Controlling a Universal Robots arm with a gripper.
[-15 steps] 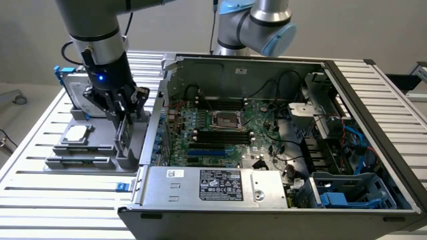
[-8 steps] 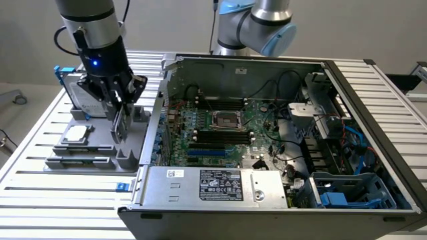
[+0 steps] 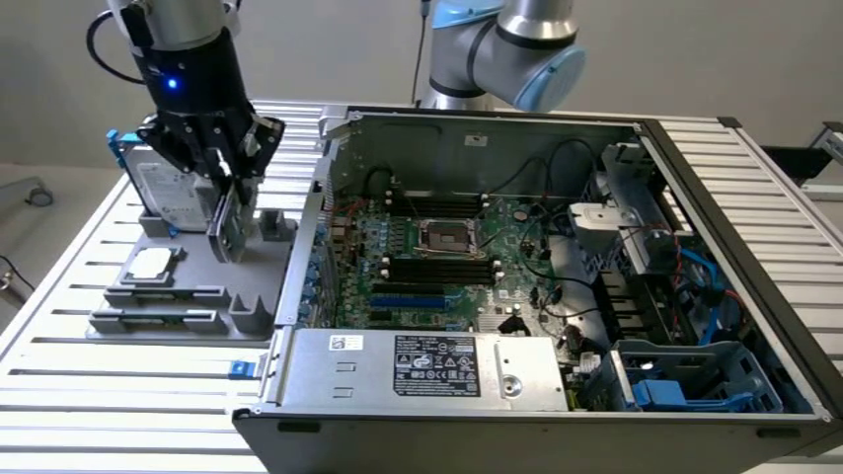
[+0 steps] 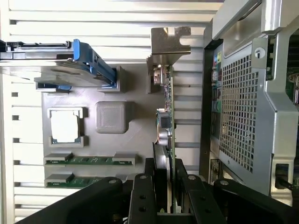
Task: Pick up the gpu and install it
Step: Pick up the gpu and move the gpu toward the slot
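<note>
Slatted aluminium bench [image 3: 118,395] carrying a grey parts holder [image 3: 259,281] on the exterior view's left and an open computer case [image 3: 737,197] on its right. The gripper [image 3: 219,176] hangs over the holder with its fingers [image 4: 142,196] clamped on either side of the gpu [image 3: 227,225]. The card hangs on edge, upright, with its lower edge in the air above the holder; it has cleared its slot. In the wrist view the gpu [image 4: 167,121] appears edge-on, its silver bracket [image 4: 170,44] at the end away from the fingers, and the perforated rear wall of the case just beside it. Just beside the gripper, on the side away from the case, the hard drive [image 3: 169,188] in its blue frame stands upright in the holder. A square processor [image 4: 64,127] and two memory sticks [image 4: 91,160] lie in their own recesses. Inside the case, the motherboard [image 3: 435,247] lies exposed behind the power supply [image 3: 421,367].
</note>
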